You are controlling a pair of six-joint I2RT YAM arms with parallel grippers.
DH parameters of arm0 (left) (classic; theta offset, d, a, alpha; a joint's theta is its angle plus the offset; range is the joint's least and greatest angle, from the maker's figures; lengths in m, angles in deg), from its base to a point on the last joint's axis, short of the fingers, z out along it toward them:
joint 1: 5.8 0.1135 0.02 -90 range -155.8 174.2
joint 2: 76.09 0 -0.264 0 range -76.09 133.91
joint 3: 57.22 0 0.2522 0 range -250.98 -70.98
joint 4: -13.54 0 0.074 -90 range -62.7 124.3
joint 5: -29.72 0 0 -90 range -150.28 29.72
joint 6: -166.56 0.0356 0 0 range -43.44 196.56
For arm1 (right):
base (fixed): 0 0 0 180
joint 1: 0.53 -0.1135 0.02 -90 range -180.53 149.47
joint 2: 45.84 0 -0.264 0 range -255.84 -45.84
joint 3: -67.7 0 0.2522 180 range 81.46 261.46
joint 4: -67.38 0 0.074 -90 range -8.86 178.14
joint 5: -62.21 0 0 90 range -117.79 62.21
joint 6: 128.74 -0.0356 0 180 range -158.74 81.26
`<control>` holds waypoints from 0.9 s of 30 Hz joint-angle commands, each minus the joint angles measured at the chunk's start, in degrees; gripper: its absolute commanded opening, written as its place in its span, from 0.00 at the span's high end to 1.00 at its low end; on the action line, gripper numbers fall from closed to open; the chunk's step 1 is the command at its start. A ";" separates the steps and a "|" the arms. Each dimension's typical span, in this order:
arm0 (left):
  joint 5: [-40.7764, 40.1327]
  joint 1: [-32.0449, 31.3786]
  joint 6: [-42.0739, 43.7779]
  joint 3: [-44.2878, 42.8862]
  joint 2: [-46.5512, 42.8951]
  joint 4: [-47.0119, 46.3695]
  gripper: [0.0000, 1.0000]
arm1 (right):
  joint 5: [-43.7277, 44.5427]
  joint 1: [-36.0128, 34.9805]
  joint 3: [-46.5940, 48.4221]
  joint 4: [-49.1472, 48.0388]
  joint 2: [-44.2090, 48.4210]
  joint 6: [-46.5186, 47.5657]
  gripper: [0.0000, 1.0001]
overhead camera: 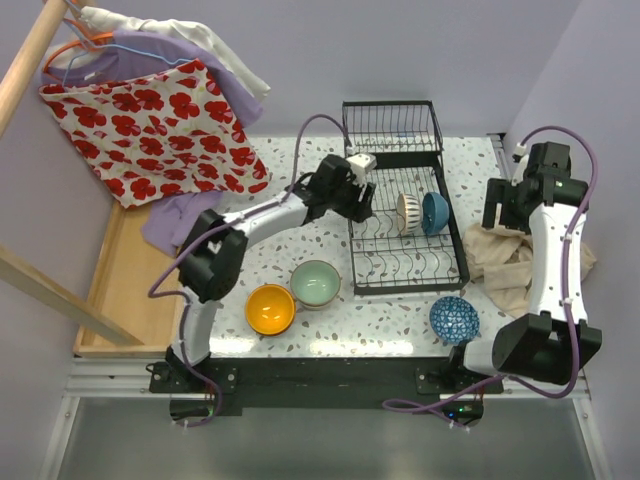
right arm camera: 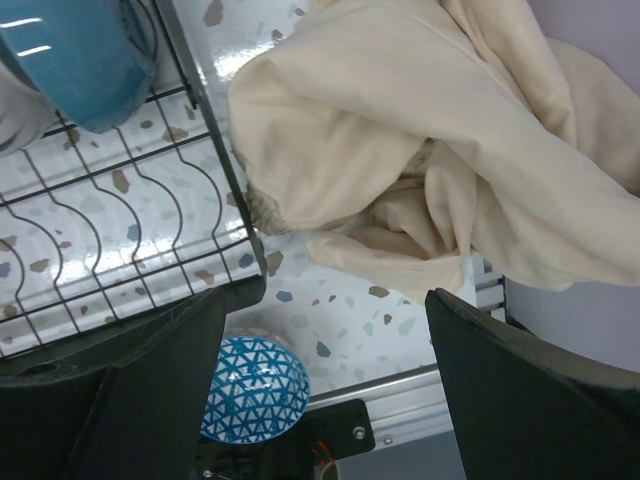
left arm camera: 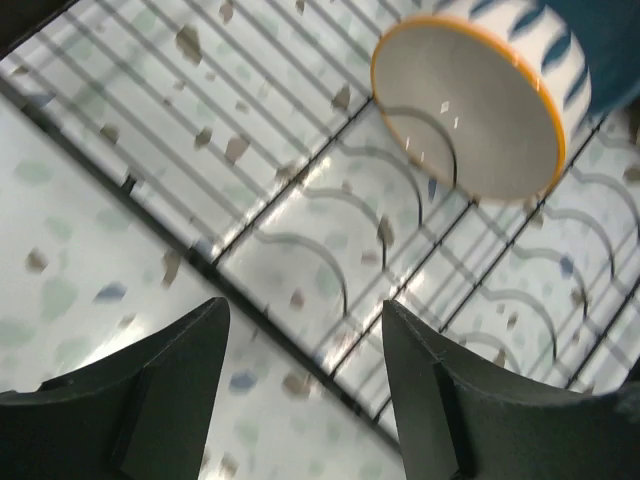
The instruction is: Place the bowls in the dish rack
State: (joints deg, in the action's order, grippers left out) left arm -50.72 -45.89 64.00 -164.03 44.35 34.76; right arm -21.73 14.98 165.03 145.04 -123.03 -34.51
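Dish rack (overhead camera: 392, 268): the front rows of tines lie bare and open from above. Mid-rack, a cream bowl (overhead camera: 408, 213) and a blue bowl (overhead camera: 436, 212) stand on edge, side by side, filling the right half. The left gripper (left arm camera: 305, 312) hangs over the left rim. The orange bowl (overhead camera: 270, 308) and green bowl (overhead camera: 316, 283) leave no gap between them. The patterned bowl (overhead camera: 454, 319) stands clear, and a crumpled cloth (overhead camera: 505, 262) crowds the rack's right wall.

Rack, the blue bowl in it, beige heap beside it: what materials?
Rack: thin black wire, probably coated metal, slight sheen. Blue bowl: looks like glazed ceramic, glossy with bright highlights. Heap: soft matte cloth, folded and creased, maybe cotton.
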 commanded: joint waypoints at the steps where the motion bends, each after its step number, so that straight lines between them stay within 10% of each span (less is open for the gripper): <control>1: -3.15 -0.77 17.72 9.72 -18.18 5.80 0.33 | -5.88 0.31 2.04 -0.44 3.27 -1.42 0.14; 11: 18.78 -2.35 50.40 26.78 -41.51 27.72 0.36 | -14.14 0.23 -1.91 -3.52 7.84 -2.83 0.14; 16: 17.51 -5.95 65.10 28.37 -43.10 38.40 0.36 | -24.07 0.23 -2.36 -3.26 8.37 0.95 0.13; 27: 14.43 -10.53 64.50 28.81 -36.52 35.34 0.46 | -25.49 0.31 -1.48 -3.26 7.32 0.87 0.13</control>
State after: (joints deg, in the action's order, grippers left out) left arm -36.51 -55.27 126.76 -134.33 5.38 70.65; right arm -45.51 14.98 162.56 142.85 -115.60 -34.42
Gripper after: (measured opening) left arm 0.555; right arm 0.870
